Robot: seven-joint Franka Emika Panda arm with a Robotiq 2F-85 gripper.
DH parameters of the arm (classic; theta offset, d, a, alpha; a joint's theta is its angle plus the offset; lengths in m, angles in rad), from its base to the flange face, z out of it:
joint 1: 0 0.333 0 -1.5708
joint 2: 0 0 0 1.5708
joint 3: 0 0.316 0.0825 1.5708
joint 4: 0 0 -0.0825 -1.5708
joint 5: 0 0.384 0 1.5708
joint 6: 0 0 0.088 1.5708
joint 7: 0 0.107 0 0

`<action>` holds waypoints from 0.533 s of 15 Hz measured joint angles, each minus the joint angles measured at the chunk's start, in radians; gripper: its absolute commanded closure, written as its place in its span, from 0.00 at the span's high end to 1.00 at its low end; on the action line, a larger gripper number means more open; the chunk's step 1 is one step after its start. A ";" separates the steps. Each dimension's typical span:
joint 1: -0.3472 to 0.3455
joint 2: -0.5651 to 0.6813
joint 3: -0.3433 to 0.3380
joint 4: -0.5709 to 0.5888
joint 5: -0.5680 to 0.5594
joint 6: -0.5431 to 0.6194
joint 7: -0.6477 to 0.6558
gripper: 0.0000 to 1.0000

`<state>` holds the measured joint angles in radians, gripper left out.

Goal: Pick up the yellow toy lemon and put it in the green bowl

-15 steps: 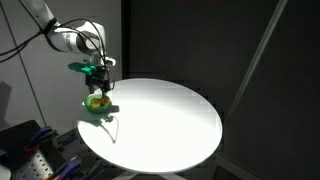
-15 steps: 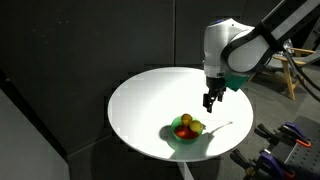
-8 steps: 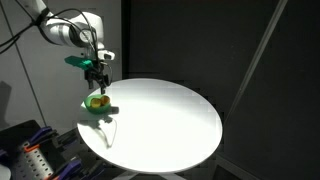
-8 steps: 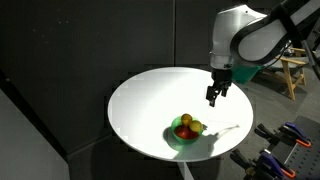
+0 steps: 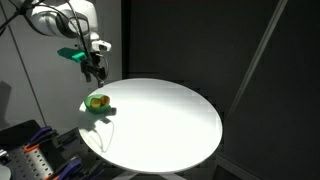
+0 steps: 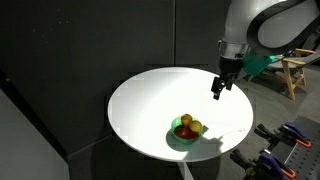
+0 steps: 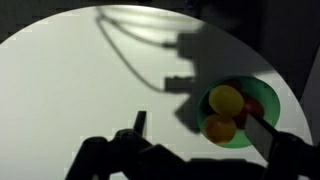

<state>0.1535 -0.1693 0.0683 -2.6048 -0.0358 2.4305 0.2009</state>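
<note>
The yellow toy lemon [image 7: 226, 99] lies inside the green bowl [image 7: 263, 97], beside an orange-red toy [image 7: 220, 128] and a dark red toy. The bowl stands near the edge of the white round table in both exterior views [image 5: 98, 103] [image 6: 186, 129], with the lemon [image 6: 196, 126] showing in it. My gripper [image 5: 93, 71] [image 6: 217, 90] hangs well above the table, open and empty, apart from the bowl. In the wrist view its fingers frame the lower edge [image 7: 200, 128].
The white round table [image 5: 160, 115] [image 6: 150, 100] sits before dark curtains. A wooden frame [image 6: 295, 75] and cluttered gear [image 5: 30, 150] stand off the table's edge. The arm's shadow falls across the tabletop [image 7: 150, 60].
My gripper has risen away from the bowl, open and empty. The lemon stays in the bowl.
</note>
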 measured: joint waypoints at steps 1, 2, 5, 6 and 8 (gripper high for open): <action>0.000 -0.019 0.000 -0.011 0.006 0.000 -0.004 1.00; 0.000 -0.035 0.000 -0.021 0.010 0.000 -0.006 1.00; -0.001 -0.082 0.000 -0.048 0.029 -0.024 -0.016 1.00; -0.001 -0.097 -0.001 -0.054 0.039 -0.042 -0.024 1.00; -0.002 -0.127 -0.003 -0.064 0.054 -0.083 -0.036 1.00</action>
<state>0.1519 -0.2963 0.0654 -2.6683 0.0186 2.3470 0.1648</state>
